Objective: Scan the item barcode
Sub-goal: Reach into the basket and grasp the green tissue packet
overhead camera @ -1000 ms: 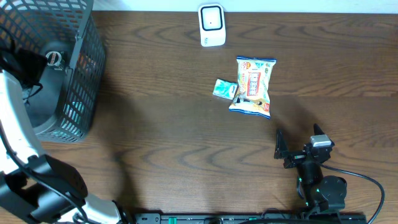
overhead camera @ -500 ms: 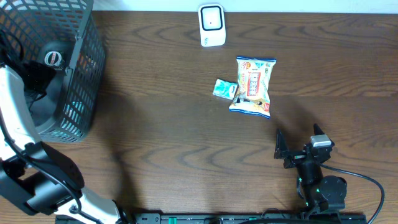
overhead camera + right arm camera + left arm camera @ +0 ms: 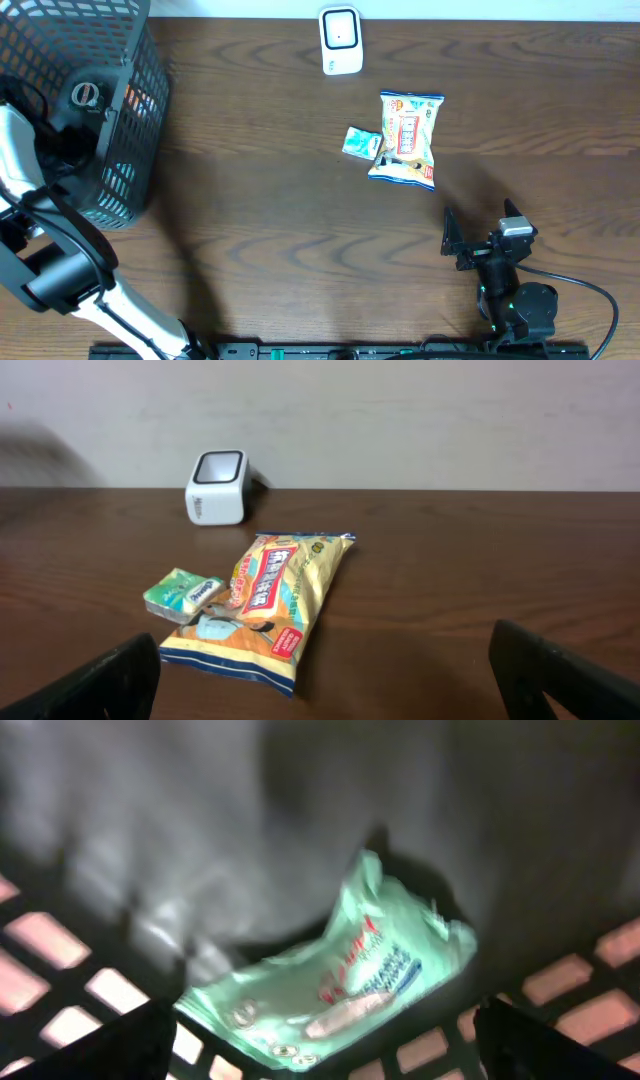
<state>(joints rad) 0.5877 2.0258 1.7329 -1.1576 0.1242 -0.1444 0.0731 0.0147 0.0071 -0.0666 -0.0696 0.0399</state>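
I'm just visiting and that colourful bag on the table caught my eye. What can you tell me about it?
The bag is a sealed, slightly puffy snack pouch of glossy plastic, printed in yellow, white and light blue, with a red label down its middle. It lies flat, face up, on the dark wooden table, one short end pointing roughly toward the white scanner, well apart from it. A small green packet lies against one long side. Nothing else touches it.
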